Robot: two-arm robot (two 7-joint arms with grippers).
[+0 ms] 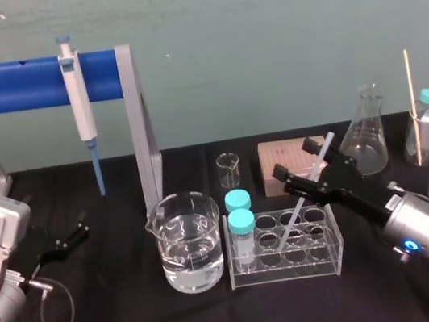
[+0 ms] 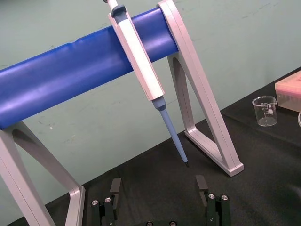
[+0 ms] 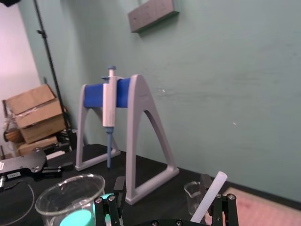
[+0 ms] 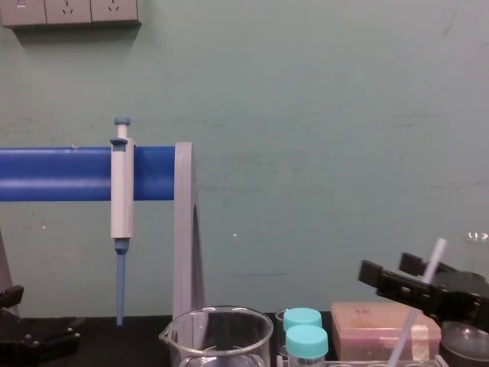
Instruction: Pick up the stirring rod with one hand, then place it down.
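The stirring rod (image 1: 294,215) is a thin translucent-white stick standing tilted in the clear tube rack (image 1: 327,251), its top end leaning away to the right. My right gripper (image 1: 293,158) hovers over the rack's far side, open, with its fingers wide apart. In the right wrist view the rod (image 3: 212,193) runs close by one finger (image 3: 205,182) and is not pinched. The chest view shows the rod (image 4: 428,277) rising past the right gripper (image 4: 390,267). My left gripper (image 1: 77,232) rests open on the black table at the left, below the pipette stand (image 2: 202,94).
A water-filled beaker (image 1: 185,243) stands left of the rack, in which two teal-capped vials (image 1: 241,220) sit. Behind are a small beaker (image 1: 229,168), a pink plastic box and a conical flask (image 1: 366,137). A white-and-blue pipette (image 1: 79,109) hangs on the blue bar.
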